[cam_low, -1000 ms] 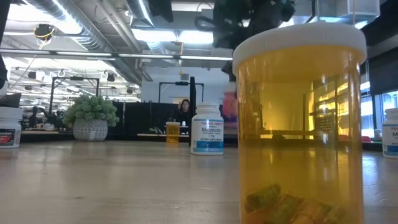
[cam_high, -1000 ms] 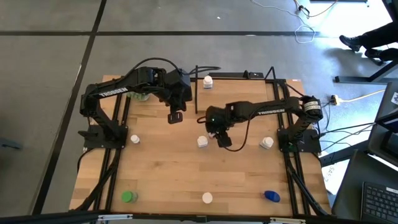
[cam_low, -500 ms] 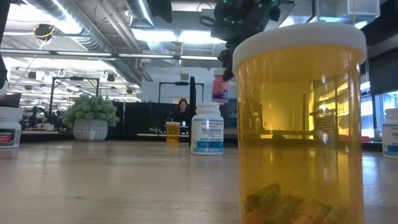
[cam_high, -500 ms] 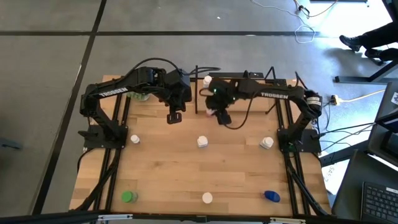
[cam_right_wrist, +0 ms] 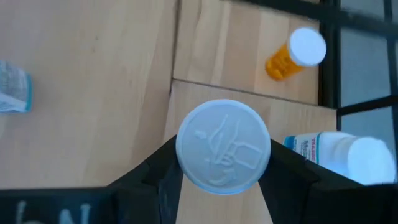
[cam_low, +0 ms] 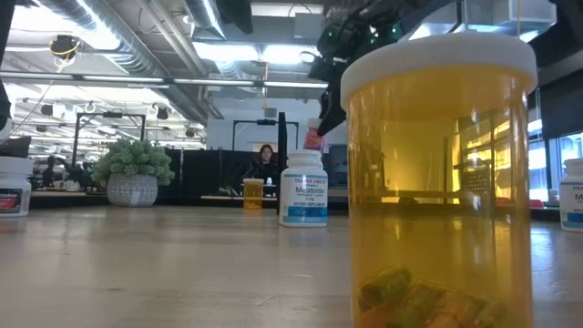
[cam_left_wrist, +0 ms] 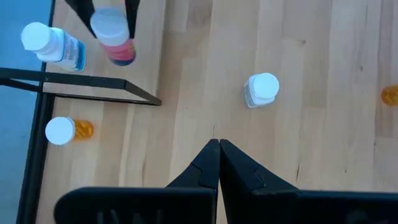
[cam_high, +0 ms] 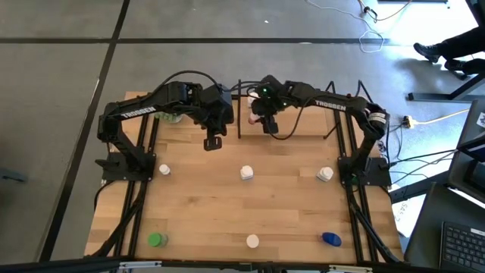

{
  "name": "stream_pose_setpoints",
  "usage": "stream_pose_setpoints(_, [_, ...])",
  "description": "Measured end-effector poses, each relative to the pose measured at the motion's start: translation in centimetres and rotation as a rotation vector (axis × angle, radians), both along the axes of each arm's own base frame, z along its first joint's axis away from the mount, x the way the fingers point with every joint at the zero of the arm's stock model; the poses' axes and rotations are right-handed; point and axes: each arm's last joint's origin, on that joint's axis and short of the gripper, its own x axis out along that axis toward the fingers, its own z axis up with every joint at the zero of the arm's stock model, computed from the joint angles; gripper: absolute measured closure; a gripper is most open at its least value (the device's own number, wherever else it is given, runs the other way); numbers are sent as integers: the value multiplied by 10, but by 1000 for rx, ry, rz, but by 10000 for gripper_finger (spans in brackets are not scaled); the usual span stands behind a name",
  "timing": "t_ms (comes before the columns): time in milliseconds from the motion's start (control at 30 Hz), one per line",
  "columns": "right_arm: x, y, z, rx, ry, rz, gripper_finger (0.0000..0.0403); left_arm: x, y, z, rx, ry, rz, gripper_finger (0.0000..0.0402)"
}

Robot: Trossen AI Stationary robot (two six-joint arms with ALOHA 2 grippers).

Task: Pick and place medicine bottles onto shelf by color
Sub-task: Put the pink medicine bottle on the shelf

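Holding a pink-red bottle (cam_high: 255, 119) by its white cap, the right gripper (cam_high: 267, 125) hangs over the near edge of the shelf (cam_high: 303, 114) at the table's (cam_high: 204, 220) far edge; its jaws stand partly apart, closed on the cap from both sides.

- Left gripper (cam_high: 213, 142): over the table just before the shelf's left end, jaws pressed together, nothing held.
- On the shelf: one white bottle (cam_high: 253, 98) upright toward the far edge; an orange bottle (cam_left_wrist: 67, 130) lying on its side.
- On the table, mid-depth row: white bottle (cam_high: 164, 171) toward the left edge, white bottle (cam_high: 246, 173) at centre, white bottle (cam_high: 325, 174) toward the right edge.
- Near edge: green bottle (cam_high: 156, 240) by the left corner, white-capped orange bottle (cam_high: 252, 242) at the middle, blue bottle (cam_high: 330, 240) by the right corner.
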Motion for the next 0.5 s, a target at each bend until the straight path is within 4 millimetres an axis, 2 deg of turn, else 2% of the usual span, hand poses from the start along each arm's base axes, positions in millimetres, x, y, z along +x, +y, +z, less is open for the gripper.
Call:
stream_pose_setpoints(267, [4,-14,-23,24,45,-28,228,1,8,3,143,-28,251,401])
stream_pose_setpoints(500, [7,-22,-35,21,63,-22,228,1,8,3,143,-33,278,401])
